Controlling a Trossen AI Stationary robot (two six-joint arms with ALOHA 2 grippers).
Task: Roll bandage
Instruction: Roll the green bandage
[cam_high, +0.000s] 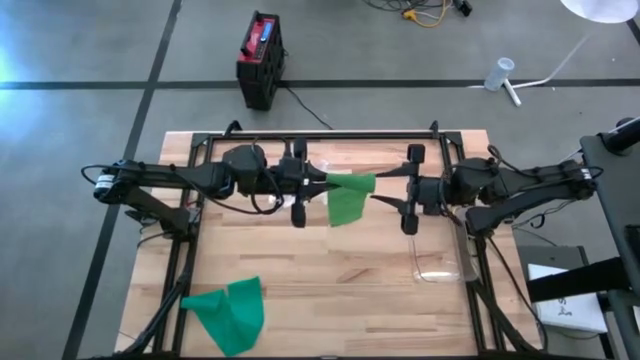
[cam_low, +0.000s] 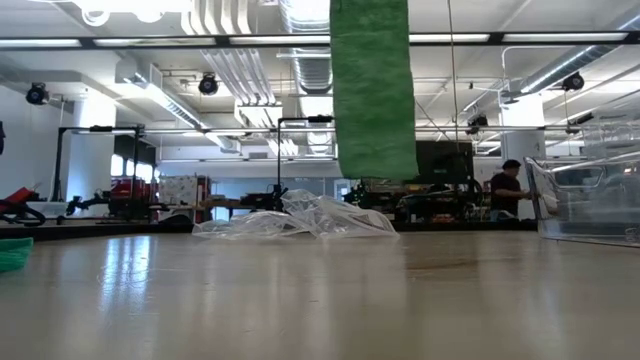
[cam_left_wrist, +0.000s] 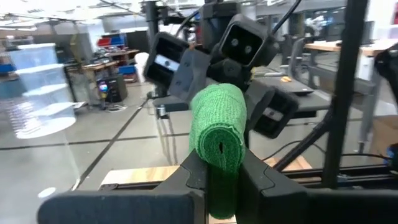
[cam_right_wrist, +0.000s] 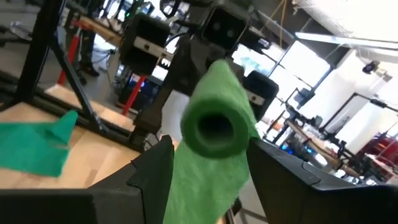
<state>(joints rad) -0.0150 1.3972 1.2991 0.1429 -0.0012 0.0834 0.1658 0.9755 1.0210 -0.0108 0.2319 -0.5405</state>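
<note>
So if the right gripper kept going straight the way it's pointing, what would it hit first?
Probably the rolled end of the green bandage between its fingers, then the left gripper facing it just beyond; the depth is hard to judge.

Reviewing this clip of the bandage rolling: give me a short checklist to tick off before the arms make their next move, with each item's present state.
1. Left gripper clamped on the rolled end of the green bandage: ok, its fingers are shut on the cloth just below the roll.
2. Right gripper gripping the roll: not ok, its fingers stand apart on either side of it with gaps showing.
3. Loose tail hanging clear of the table: ok, the low view shows it ending above the wood.
4. Tail free of the crumpled clear plastic: ok, it hangs in front without touching.
5. Second green bandage out of the way: ok, it lies at the near left corner.
6. Roll tightness: cannot tell.
</note>
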